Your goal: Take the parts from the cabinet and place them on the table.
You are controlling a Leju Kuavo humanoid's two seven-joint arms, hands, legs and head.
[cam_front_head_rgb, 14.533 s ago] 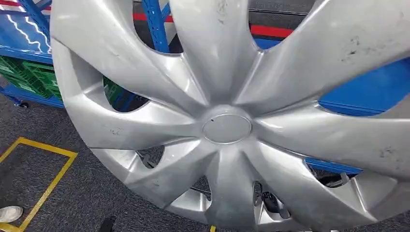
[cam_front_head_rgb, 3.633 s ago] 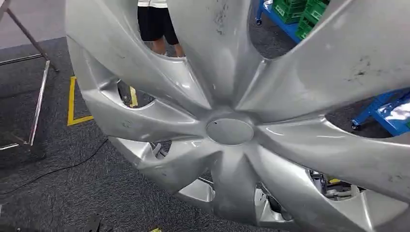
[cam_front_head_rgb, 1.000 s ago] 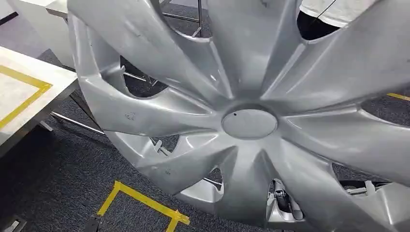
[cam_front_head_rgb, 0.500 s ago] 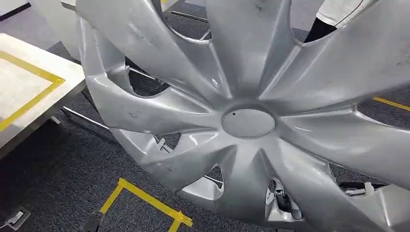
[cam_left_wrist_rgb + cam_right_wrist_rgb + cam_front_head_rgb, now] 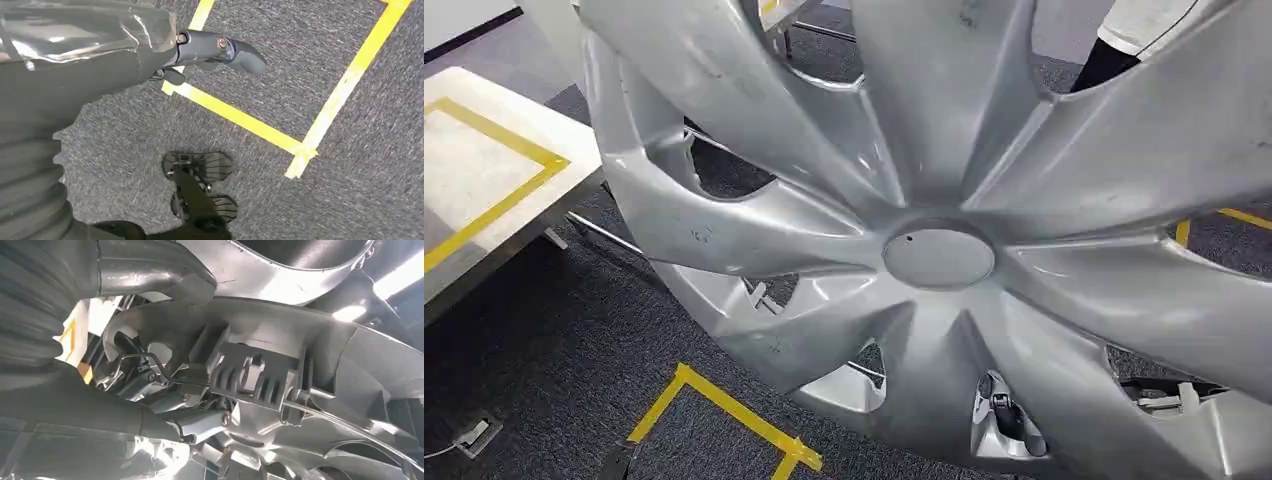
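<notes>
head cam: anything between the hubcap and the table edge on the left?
No object. In the head view, the gap between the hubcap rim and the table shows dark carpet and the table's metal bars.

Silver wheel cover point(image 5: 939, 255) up close, white table point(image 5: 484, 190) left, grey carpet point(image 5: 544, 370)

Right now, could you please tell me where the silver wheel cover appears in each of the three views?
Head view: the wheel cover takes up most of the picture, face toward the camera.
Left wrist view: not in it; the left hand hangs over the carpet.
Right wrist view: its ribbed back side, close up.
Shared landmark: the yellow floor tape.
</notes>
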